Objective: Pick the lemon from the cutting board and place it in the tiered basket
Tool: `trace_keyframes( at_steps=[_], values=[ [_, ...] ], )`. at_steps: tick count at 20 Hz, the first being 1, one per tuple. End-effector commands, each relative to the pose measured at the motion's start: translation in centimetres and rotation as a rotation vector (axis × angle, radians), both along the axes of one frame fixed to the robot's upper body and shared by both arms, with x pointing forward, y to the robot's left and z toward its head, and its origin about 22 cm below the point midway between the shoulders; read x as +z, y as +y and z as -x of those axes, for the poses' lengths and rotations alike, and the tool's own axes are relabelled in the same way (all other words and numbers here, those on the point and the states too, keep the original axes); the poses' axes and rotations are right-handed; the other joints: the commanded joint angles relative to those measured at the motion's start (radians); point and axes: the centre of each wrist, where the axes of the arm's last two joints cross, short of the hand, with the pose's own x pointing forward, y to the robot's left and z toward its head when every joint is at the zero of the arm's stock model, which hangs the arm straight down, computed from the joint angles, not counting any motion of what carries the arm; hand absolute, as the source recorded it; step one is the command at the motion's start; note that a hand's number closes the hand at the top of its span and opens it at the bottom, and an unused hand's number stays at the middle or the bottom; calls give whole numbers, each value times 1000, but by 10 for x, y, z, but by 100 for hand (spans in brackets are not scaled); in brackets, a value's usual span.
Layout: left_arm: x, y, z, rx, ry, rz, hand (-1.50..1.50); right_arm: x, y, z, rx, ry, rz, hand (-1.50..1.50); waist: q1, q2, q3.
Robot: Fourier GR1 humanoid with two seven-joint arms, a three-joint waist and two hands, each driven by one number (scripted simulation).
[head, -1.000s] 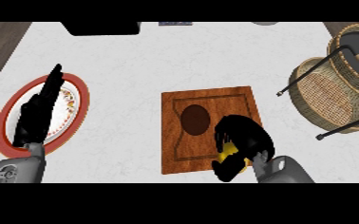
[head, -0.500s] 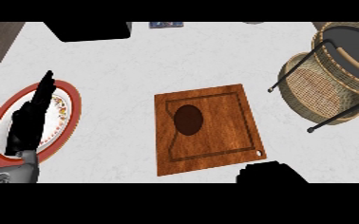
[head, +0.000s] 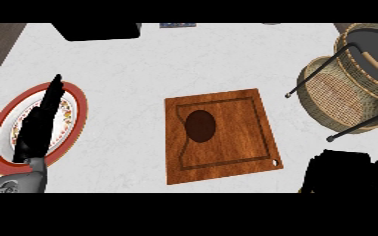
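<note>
At the lower right edge, the robot's black right hand (head: 336, 171) shows only as a dark mass; its fingers' state and the lemon's whereabouts cannot be told. The left hand (head: 40, 122) rests straight-fingered over a red-rimmed patterned plate (head: 77, 111). The brown wooden cutting board (head: 236, 125) lies mid-counter on white marble (head: 184, 60), the woven wicker tiered basket (head: 336, 97) beyond at right.

Right hand (head: 336, 172) pulled off cutting board (head: 221, 135) to lower right corner — lemon hidden.
</note>
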Motion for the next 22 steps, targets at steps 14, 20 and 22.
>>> trace_keyframes(
  at_steps=[14, 20, 22],
  values=[
    [7, -13, -5, -66, -13, 14, 0, 102, -92, -25, -29, -167, 57, 150, 66, 13, -1],
    [14, -25, -22, -80, -22, 23, 0, 115, -116, -51, -198, -291, 280, 150, 73, 17, 0],
    [9, -26, -26, -72, -26, 11, 0, 119, -119, -55, -244, -323, 356, 150, 70, 19, -1]
  ],
)
